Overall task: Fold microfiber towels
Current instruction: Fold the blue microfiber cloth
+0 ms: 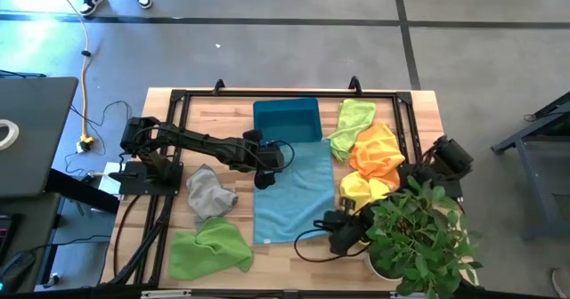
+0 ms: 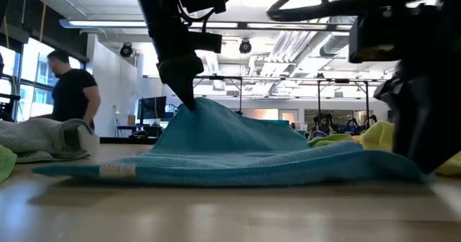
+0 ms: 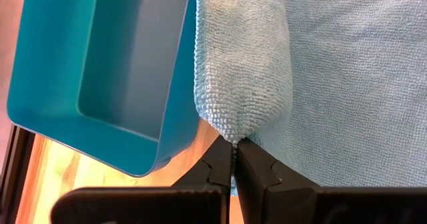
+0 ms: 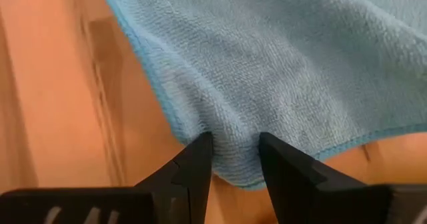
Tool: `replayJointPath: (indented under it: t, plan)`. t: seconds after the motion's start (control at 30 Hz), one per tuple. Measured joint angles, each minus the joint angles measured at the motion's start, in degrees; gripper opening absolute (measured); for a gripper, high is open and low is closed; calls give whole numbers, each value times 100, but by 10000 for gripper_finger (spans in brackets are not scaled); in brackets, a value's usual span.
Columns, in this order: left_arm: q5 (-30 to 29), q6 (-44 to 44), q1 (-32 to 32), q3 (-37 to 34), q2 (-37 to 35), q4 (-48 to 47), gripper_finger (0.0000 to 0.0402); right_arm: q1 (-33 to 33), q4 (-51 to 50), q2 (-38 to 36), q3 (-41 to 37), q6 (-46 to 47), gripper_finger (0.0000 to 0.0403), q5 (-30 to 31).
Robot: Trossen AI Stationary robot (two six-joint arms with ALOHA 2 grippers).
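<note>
A light blue towel (image 1: 298, 192) lies spread in the middle of the table. Its left edge is drawn up into a peak (image 2: 196, 106), and my left gripper (image 1: 264, 169) is shut on that peak, beside the teal bin. My right gripper (image 4: 235, 151) stands open at the towel's near right corner (image 4: 245, 177). One finger is on each side of the corner, which lies flat on the wood. I cannot tell whether those fingers touch the cloth. In the high view the plant's leaves partly hide the right arm behind the gripper. My left gripper pinches a puckered fold at the towel's left edge (image 3: 233, 132) between its two fingertips (image 3: 257, 164). It comes slanting down from the table's left. The pinched part stands raised like a tent, and the rest of the towel slopes down onto the table.
The teal bin (image 1: 287, 121) stands at the far middle. A grey towel (image 1: 210, 192) and a lime green one (image 1: 209, 250) lie at the left. Lime green (image 1: 353, 123), orange (image 1: 378, 151) and yellow (image 1: 362, 189) towels are heaped at the right. A potted plant (image 1: 419, 238) fills the near right corner.
</note>
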Motion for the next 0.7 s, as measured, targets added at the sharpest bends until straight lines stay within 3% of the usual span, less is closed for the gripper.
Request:
replayJointPath:
  t: [0.2,0.37,0.7]
  plan:
    - [0,-2,0,0,0,0,1,-195,36,51,4,-277,122,567]
    - [2,0,0,0,0,-2,1,-323,224,53,4,-419,122,498]
    - [17,0,0,0,0,-5,1,-271,296,14,32,-581,122,-1230]
